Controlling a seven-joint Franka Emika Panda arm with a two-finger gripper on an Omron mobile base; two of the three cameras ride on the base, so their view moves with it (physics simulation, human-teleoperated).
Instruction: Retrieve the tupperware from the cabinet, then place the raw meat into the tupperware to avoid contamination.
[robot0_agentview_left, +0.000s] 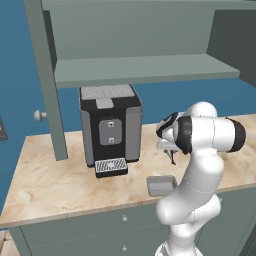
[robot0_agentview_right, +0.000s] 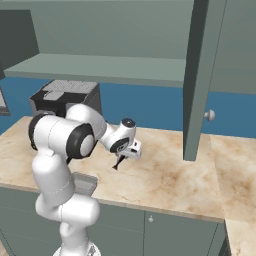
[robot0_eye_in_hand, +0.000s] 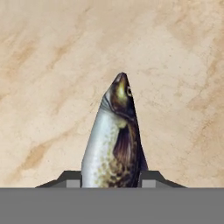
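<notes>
Fish (robot0_eye_in_hand: 114, 140) clamped btw the gripper (robot0_eye_in_hand: 111, 178) fingertips, head pointing away from the hand, twd the counter (robot0_eye_in_hand: 48, 65) below. Looks: dark grey-brown back, pale silvery belly, yellowish patch by the eye, dark fin lying along the side; tail hidden btw the fingers. In right base view the fish (robot0_agentview_right: 119, 162) hangs under the gripper (robot0_agentview_right: 124, 157) as a thin dark sliver, clear of the marble, not touching it.

Left of gripper in left base view: coffee machine (robot0_agentview_left: 110, 125) w/ its grated drip tray (robot0_agentview_left: 111, 167) at the foot, standing under the cabinet (robot0_agentview_left: 145, 67) shelf. Cabinet door (robot0_agentview_left: 46, 80) swung open, edge-on, knob (robot0_agentview_left: 38, 115) on its far side. Door's lower edge sits well left of the gripper (robot0_agentview_left: 172, 156).

Below and slightly left of gripper: tupperware (robot0_agentview_left: 161, 185), small grey shallow box, near the counter's front edge (robot0_agentview_left: 75, 212), partly behind the arm. In right base view the tupperware (robot0_agentview_right: 85, 184) is partly hidden by the arm.

Right of gripper in right base view: open marble stretch, then the other door (robot0_agentview_right: 200, 80) standing edge-on w/ knob (robot0_agentview_right: 210, 115). Bare counter (robot0_agentview_right: 165, 180) around the gripper on that side. Shelf (robot0_agentview_right: 100, 67) overhead, well above the hand.
</notes>
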